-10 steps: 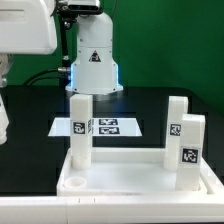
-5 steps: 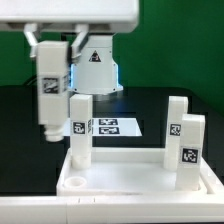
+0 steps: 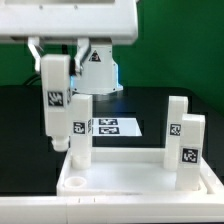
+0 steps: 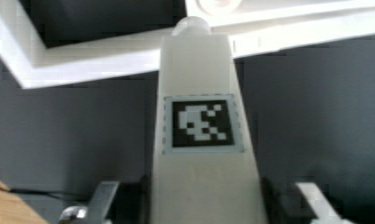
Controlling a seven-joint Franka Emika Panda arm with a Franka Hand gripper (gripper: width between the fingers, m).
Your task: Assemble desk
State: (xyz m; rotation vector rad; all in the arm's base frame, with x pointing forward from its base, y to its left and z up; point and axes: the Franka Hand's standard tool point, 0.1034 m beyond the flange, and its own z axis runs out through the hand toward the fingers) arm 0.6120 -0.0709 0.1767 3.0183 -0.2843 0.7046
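Observation:
The desk's white rimmed tabletop [image 3: 130, 178] lies at the front of the exterior view, with three square tagged legs standing in it: one at its left [image 3: 80, 128] and two at its right [image 3: 176, 120] [image 3: 192, 150]. A fourth leg [image 3: 54, 100] hangs upright in the air, just to the exterior view's left of the left standing leg. Its lower end is above the table, outside the tabletop's left rim. My gripper [image 3: 56, 58] is shut on its upper end. In the wrist view the held leg [image 4: 205, 110] runs away from my gripper [image 4: 205, 200], its tag facing the camera.
The marker board [image 3: 112, 127] lies flat on the black table behind the tabletop. The white robot base [image 3: 95, 65] stands at the back centre. A white corner of the tabletop [image 4: 86, 55] shows past the held leg in the wrist view.
My arm has come in from the exterior view's left with the leg in its grip. Over the last half second the leg moved right, close to the left standing leg.

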